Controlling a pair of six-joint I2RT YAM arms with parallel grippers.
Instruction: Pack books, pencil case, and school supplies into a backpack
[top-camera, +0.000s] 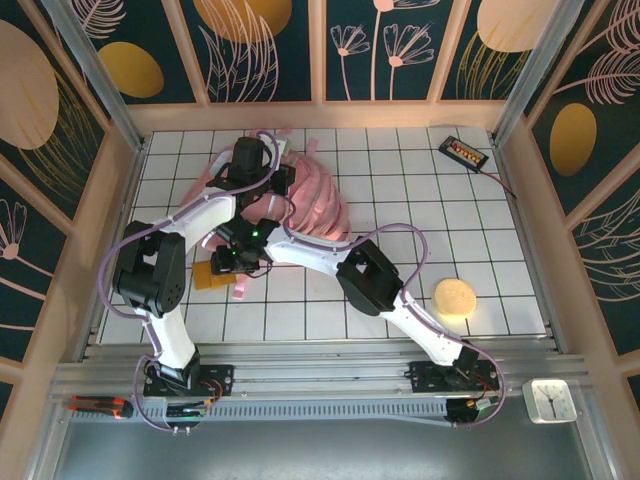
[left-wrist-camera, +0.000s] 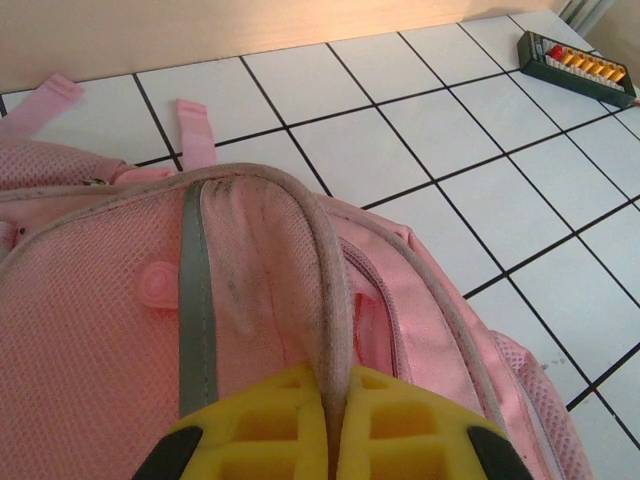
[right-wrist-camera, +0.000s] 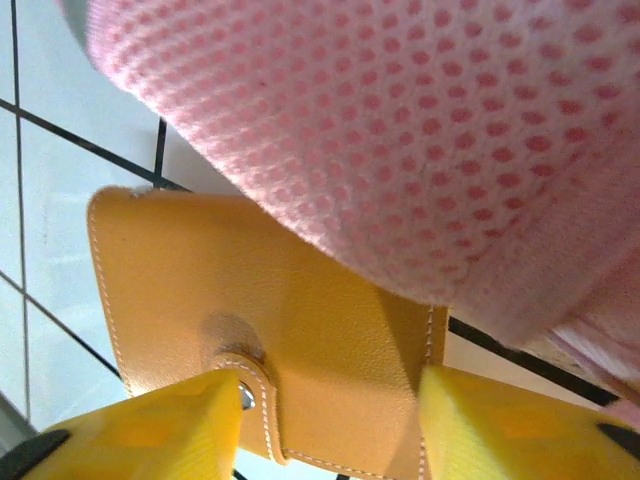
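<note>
Left gripper (left-wrist-camera: 330, 425) is clenched on the backpack's (left-wrist-camera: 90, 300) piped rim, I see. My right gripper (right-wrist-camera: 340, 420) stands released, jaws apart over the orange-brown pad (right-wrist-camera: 300, 300). The pad lies flat on the counter (right-wrist-camera: 50, 150) at the backpack's near left edge, partly under its pink mesh.

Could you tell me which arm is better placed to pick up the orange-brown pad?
Right: the right gripper hangs over the orange-brown pad, jaws apart, while the left gripper is shut on the piped rim of the backpack.
</note>
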